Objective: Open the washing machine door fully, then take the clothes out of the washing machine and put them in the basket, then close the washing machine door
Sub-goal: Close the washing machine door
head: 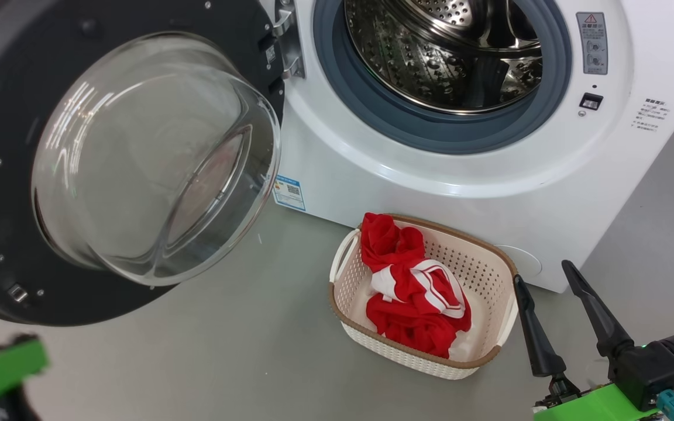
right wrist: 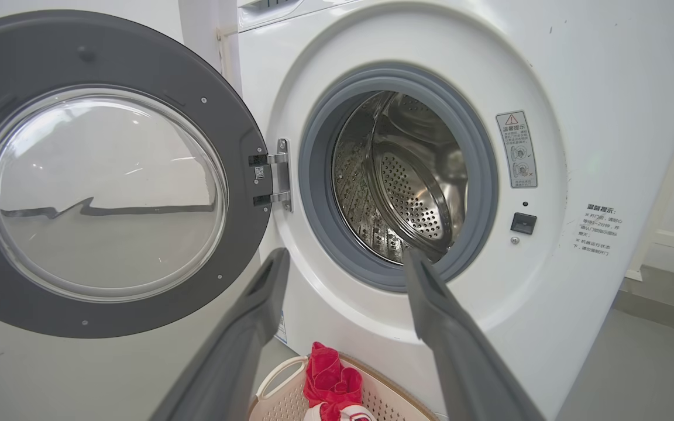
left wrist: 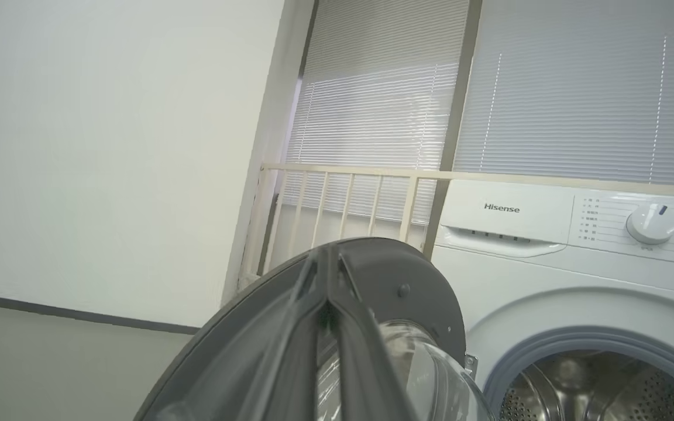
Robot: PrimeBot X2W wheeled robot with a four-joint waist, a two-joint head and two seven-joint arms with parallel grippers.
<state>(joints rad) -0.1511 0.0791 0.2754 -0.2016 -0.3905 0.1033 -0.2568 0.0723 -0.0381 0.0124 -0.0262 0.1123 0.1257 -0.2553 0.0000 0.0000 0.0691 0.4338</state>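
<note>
Plainly, "Hisense" (left wrist: 501, 207) on washing machine (left wrist: 547, 280)

A laundry corner: white washing machine (right wrist: 547, 280) on grey floor (head: 255, 351), beside window blinds (left wrist: 577, 88).

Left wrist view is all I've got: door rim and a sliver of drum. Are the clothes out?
Observer: Yes, the clothes lie in the basket in front of the washing machine.
Operator: Anything in the drum?
Observer: No red fabric shows in the drum in the right wrist view.
Operator: And the right gripper?
Observer: The right gripper is open and empty, to the basket's right in the head view.
</note>
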